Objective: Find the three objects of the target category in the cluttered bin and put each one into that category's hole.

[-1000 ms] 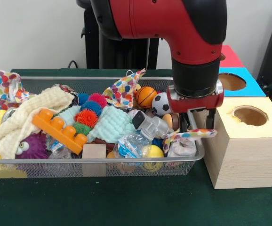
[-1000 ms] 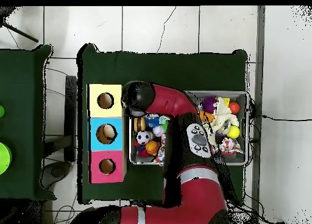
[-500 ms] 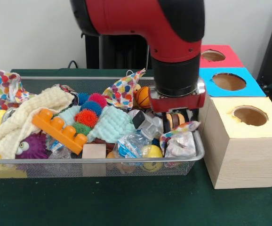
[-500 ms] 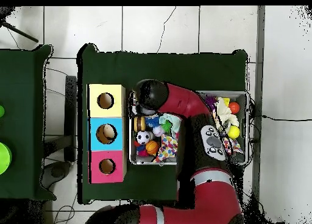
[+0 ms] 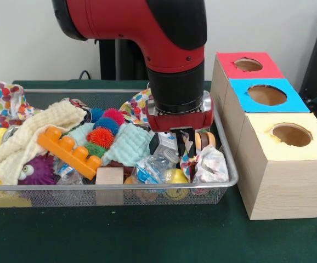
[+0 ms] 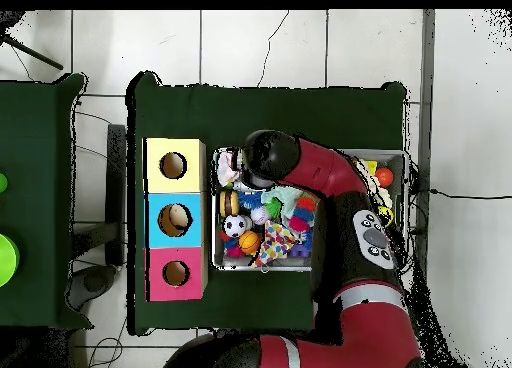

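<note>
The gripper [image 5: 185, 143] is hung low over the wire bin's [image 5: 224, 181] box-side end among the clutter, presumably for searching; it is clenched, and the target category is unknown, with three holed boxes [image 5: 287, 164] alongside.

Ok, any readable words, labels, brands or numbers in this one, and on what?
None can be read.
Arm: no lettering visible.
Boxes, yellow, blue, red: plain coloured tops, no text.
Crumpled wrapper in the wire basket: print too blurred to read.
Patterned cloth: coloured spots only.
</note>
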{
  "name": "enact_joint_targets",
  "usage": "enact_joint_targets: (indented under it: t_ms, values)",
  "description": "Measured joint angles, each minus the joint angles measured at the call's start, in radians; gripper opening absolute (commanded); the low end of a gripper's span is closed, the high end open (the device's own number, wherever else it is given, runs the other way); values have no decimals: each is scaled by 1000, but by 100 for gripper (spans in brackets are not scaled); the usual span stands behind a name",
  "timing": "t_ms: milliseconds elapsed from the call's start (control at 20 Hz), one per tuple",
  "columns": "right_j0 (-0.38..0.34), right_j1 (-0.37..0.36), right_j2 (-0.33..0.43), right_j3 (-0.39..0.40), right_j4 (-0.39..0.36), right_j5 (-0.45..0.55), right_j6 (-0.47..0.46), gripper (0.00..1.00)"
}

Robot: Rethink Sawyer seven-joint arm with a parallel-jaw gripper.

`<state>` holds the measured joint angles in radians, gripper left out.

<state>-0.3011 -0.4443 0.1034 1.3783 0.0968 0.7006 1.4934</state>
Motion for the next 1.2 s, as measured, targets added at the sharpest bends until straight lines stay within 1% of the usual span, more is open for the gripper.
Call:
enact_joint_targets:
  t_ms: [700,1000,1200]
  values:
    - [3,0,0,0,0,-2,0,0]
    - [21,0,0,-2,2,-2,0,0]
    - [35,0,0,-3,16,-1,0,0]
